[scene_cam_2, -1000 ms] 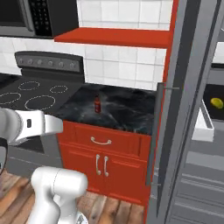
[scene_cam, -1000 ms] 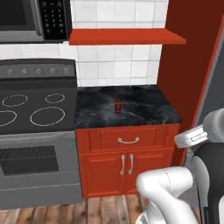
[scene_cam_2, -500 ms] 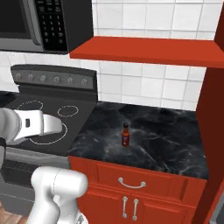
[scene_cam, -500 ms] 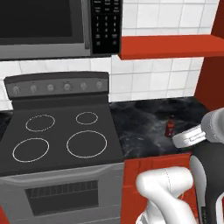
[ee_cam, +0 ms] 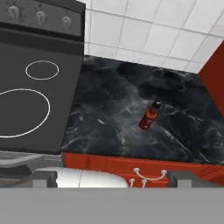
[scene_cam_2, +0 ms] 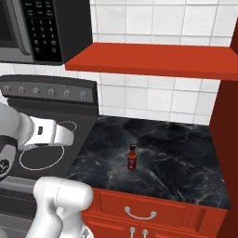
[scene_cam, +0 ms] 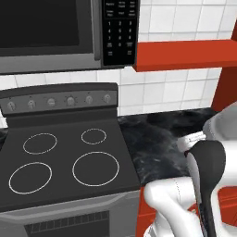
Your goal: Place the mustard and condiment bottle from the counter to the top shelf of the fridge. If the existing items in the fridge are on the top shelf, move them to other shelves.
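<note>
My tool (ee_cam: 111, 179), low in the hand view, is spread wide; the small dark red glass-like bottle (ee_cam: 149, 117) stands mid-frame on the shiny black marble table (ee_cam: 113, 113).

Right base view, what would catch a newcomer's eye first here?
A small dark red condiment bottle stands upright and alone near the middle of the black marble counter. A bright red shelf juts out above it, and to the left sits the dark stovetop with white rings.

Marble counter (scene_cam_2: 176, 153); upright condiment bottle (scene_cam_2: 132, 157)
</note>
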Available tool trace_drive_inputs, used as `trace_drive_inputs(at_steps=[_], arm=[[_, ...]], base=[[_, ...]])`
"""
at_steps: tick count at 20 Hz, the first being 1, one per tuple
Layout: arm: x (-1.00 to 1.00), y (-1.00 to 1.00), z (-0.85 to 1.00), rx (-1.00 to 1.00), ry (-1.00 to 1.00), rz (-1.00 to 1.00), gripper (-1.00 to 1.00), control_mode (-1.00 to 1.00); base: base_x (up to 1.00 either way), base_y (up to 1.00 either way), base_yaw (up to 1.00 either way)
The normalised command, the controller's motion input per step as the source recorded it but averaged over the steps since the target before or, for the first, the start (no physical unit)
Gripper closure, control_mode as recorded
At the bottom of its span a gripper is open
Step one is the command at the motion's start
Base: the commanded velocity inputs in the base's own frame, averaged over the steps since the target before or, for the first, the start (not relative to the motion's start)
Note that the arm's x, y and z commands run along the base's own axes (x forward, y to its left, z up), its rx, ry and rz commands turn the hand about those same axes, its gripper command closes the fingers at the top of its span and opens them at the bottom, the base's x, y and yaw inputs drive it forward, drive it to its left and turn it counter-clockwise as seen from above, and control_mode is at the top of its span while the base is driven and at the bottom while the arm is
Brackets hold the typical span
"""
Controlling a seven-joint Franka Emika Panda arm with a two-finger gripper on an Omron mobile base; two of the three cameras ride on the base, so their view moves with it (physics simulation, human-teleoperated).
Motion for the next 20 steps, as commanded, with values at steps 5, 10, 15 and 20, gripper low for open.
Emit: trace_drive_inputs(at_steps=[5, 10, 15, 20], arm=[[0.77, 0.0, -0.74, 0.04, 0.05, -0.44, -1.0, -1.0], [0.98, -0.02, -0.39, -0.03, -0.06, -0.51, -1.0, -1.0], [0.74, -0.11, -0.43, -0.12, -0.09, -0.56, -1.0, -1.0], [0.42, -0.25, -0.42, -0.1, -0.11, -0.64, -1.0, -1.0]], base=[[0.0, 0.0, 0.0], [0.0, 0.0, 0.0], [0.0, 0.0, 0.0], [0.0, 0.0, 0.0]])
